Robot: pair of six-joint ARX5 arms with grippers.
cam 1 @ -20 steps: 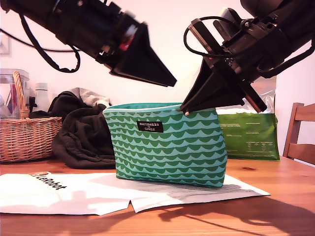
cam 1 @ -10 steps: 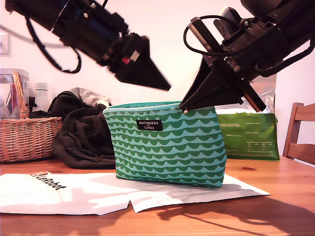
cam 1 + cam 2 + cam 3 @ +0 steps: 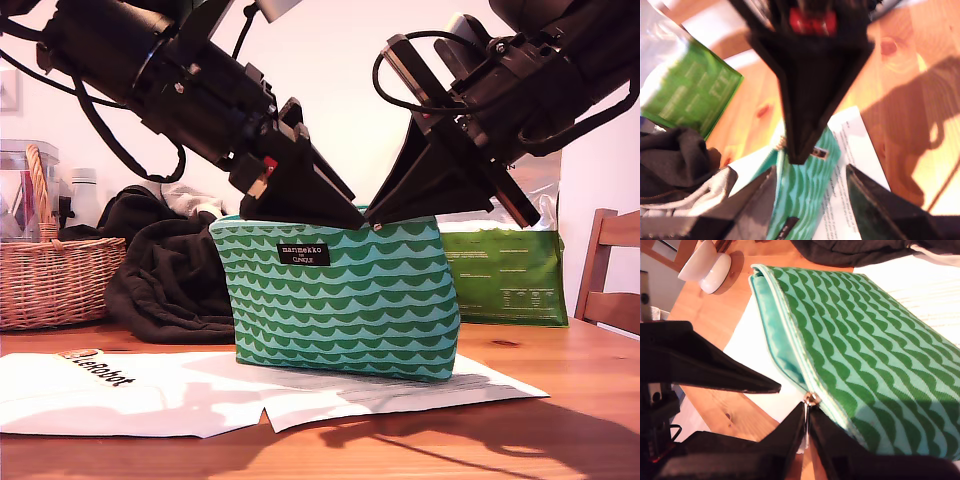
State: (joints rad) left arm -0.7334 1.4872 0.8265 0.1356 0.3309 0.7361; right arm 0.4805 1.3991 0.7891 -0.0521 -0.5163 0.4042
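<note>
Though the wooden counter [image 3: 560, 400] carries plenty, with a heap of dark clothing [image 3: 165, 280], a green packet [image 3: 505, 275] at the exterior view's right and white paper sheets [image 3: 150, 395] in front, the work is all at the green wave-patterned pouch [image 3: 345, 300]. It stands upright on the paper near the middle of the exterior view. Two arms lean in over it from either side, their tips almost meeting above its top edge. The first hand [image 3: 352, 218], coming from the exterior view's left, has its fingers apart. Its own wrist view shows them to either side of the pouch's top, not yet pinching it as far as I can tell. The second hand [image 3: 378, 222], from the exterior view's right, is closed to a single wedge and seems clamped on the zip pull [image 3: 811, 399], whose small metal ring shows just past its tips. Teal lining [image 3: 782, 360] shows where the mouth gapes. To my eye the zip runs well only if the first hand pinches the fabric close beside the pull and holds firm. The second should draw straight along the teeth, so the pouch neither lifts nor topples.
</note>
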